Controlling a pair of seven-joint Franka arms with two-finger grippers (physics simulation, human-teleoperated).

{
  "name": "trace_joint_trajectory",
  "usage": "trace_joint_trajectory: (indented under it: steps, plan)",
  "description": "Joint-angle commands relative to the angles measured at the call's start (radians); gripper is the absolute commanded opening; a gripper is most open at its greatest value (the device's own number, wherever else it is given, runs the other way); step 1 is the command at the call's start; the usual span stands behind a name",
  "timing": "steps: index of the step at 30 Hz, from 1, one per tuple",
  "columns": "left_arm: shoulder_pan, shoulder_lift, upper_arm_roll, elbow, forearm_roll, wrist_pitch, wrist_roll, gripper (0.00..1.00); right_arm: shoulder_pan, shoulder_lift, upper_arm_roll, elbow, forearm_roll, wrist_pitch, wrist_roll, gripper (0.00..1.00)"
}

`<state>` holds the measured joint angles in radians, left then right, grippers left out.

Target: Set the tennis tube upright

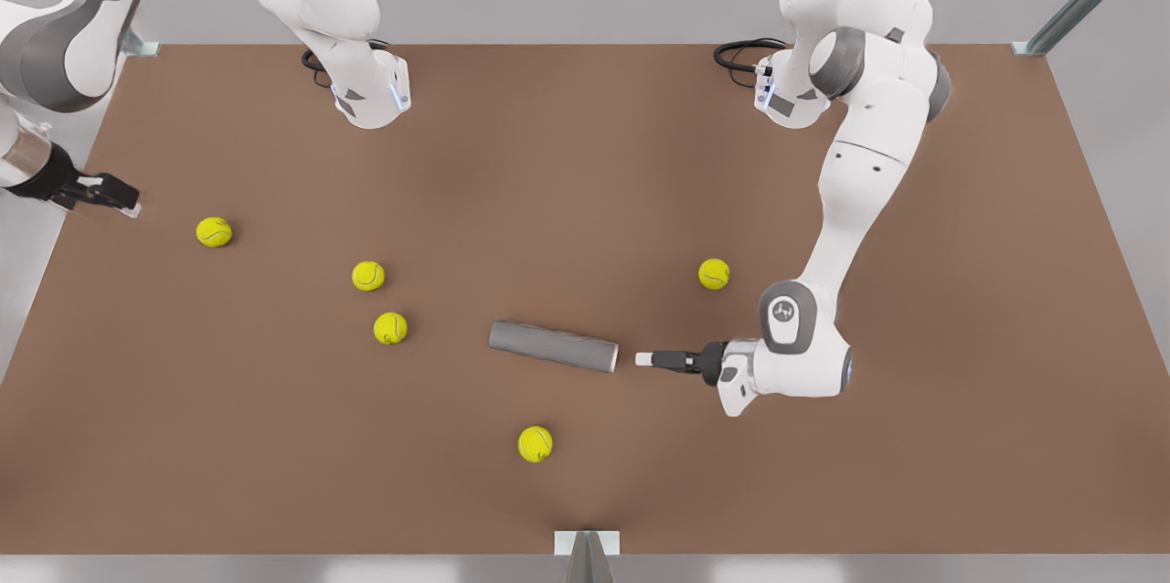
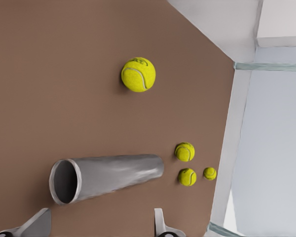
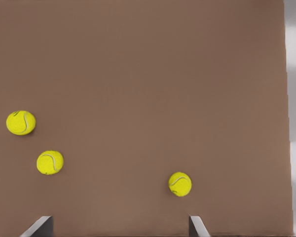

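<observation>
From the front view I see the tennis tube [image 1: 553, 346] lying on its side on the brown table [image 1: 585, 153], a little left of centre and toward the near edge, its lighter rim end pointing to the front view's right. Just beside that end, apart from it, sits the left gripper [image 1: 643, 360], its arm reaching in low from the front view's right with the fingers aimed along the table at the tube's mouth. The right gripper [image 1: 123, 202] hangs at the table's edge on the front view's left, waiting, well apart from the tube. Five tennis balls are scattered about: one near the left edge [image 1: 214, 232], two close together left of the tube [image 1: 368, 276] [image 1: 390, 328], one beyond the tube's right end [image 1: 714, 273], and one nearer the front [image 1: 536, 444]. My left wrist view gives what the front cannot: the tube [image 2: 108, 176] is open at the end facing me, hollow and dark inside, and this gripper's fingertips [image 2: 38, 223] stand wide apart with the tube not between them. My right wrist view shows bare table [image 3: 148, 74] with three balls [image 3: 20, 122] [image 3: 50, 162] [image 3: 180, 184], and its fingertips [image 3: 39, 226] spread wide as well, holding nothing.
</observation>
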<state>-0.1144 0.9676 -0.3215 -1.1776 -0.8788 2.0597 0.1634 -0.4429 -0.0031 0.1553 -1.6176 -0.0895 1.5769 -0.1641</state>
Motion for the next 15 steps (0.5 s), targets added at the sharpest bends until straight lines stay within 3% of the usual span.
trace_joint_trajectory:
  steps: [1, 15]
  plan:
    - [-0.002, 0.013, -0.001, 0.021, -0.003, 0.000, -0.002, 0.99, 0.306, 0.000, -0.002, 0.001, -0.002, 0.000, 0.000, 1.00]
    - [-0.084, 0.229, -0.025, 0.276, -0.065, 0.082, 0.030, 0.99, 0.297, 0.061, 0.021, 0.033, -0.002, 0.008, 0.038, 1.00]
